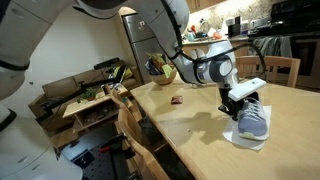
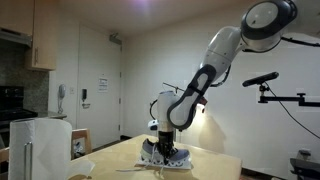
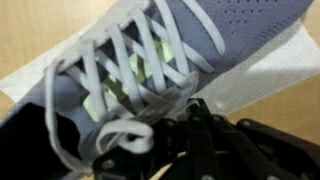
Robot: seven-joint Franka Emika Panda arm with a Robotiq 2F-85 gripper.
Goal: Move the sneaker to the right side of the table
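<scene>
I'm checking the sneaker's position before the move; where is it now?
In an exterior view the sneaker lies on a white sheet on the table, right of frame centre, directly under the tool, with a small dark item further left.

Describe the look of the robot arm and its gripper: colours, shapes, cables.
The glossy white arm is built of rounded tubular segments with bulbous joints and dark bands between them. The boxy gripper at its end is black, and its fingers are black angular links. Black cables run along the arm; no marking shows clearly.
</scene>
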